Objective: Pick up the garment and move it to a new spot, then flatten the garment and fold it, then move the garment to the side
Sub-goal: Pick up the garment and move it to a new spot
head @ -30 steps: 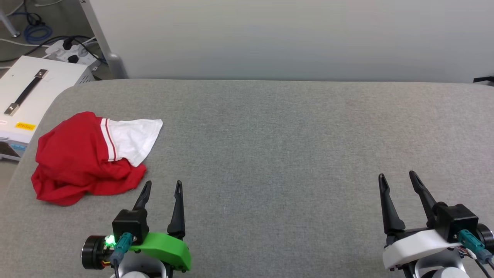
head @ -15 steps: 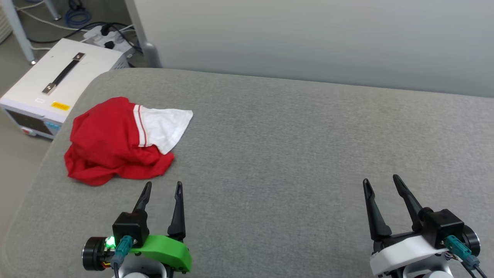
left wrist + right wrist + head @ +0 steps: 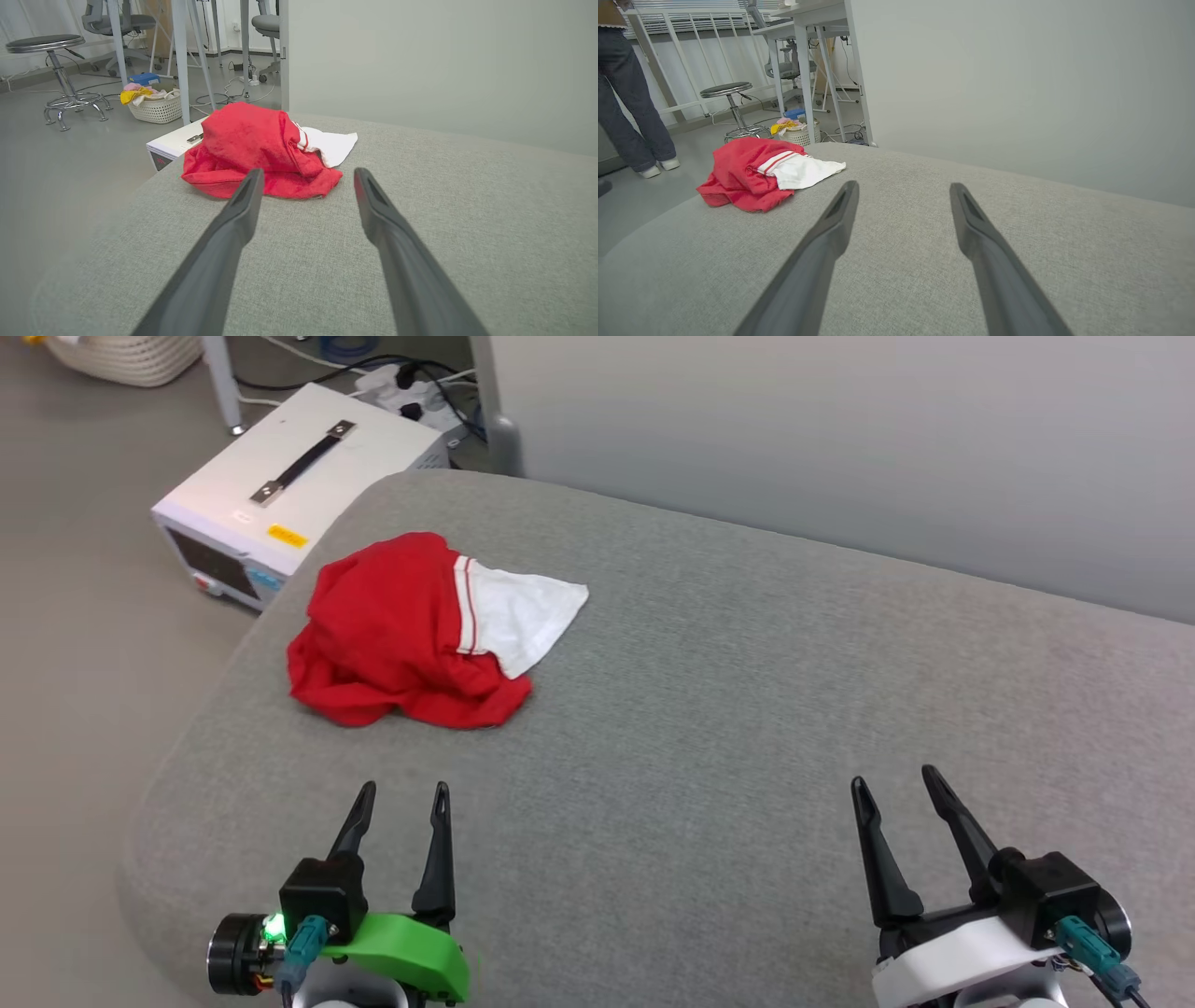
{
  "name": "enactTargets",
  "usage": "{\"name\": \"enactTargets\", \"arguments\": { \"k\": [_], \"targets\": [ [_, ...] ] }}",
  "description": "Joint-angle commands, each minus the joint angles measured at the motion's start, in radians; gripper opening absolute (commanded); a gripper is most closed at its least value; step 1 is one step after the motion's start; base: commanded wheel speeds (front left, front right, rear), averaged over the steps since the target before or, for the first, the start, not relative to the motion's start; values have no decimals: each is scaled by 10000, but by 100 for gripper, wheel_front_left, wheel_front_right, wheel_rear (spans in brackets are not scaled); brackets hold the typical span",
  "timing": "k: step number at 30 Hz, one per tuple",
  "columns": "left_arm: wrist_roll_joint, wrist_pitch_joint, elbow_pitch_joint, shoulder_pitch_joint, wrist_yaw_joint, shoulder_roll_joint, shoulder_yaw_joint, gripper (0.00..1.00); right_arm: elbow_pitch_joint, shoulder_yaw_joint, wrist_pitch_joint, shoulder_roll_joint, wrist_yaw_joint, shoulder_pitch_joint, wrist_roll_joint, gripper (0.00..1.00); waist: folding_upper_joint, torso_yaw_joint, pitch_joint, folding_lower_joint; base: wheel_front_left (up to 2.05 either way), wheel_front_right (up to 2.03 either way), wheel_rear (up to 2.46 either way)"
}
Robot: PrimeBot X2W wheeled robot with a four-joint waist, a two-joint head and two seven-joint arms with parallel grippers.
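Grey woven tabletop (image 3: 747, 728), crumpled red-white jersey garment (image 3: 392, 625), left hand (image 3: 404, 789) and right hand (image 3: 893, 777) both released

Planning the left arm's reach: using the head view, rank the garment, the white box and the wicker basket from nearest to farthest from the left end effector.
1. Garment, on the grey surface just ahead of the left end effector.
2. White box, on the floor off the surface's far-left edge.
3. Wicker basket, at the view's top-left corner.
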Motion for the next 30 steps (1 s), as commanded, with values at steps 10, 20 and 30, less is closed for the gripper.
{"name": "enactTargets", "arguments": {
  "k": [10, 20, 30],
  "targets": [
    [-63, -65, -18, 156, -92, -34, -12, 100, 65, 54, -91, -12, -7, 108, 10, 100, 0, 693, 98, 0, 0, 0, 0],
    [-123, -65, -96, 69, -39, -34, 97, 100, 61, 138, -91, -12, -7, 5, 13, 100, 0, 601, 306, 0, 0, 0, 0],
    [-346, 90, 1491, -2122, -667, 481, 500, 100, -211, 85, -91, -12, -7, -493, -614, 100, 0, 110, 1756, 0, 0, 0, 0]
  ]
}}
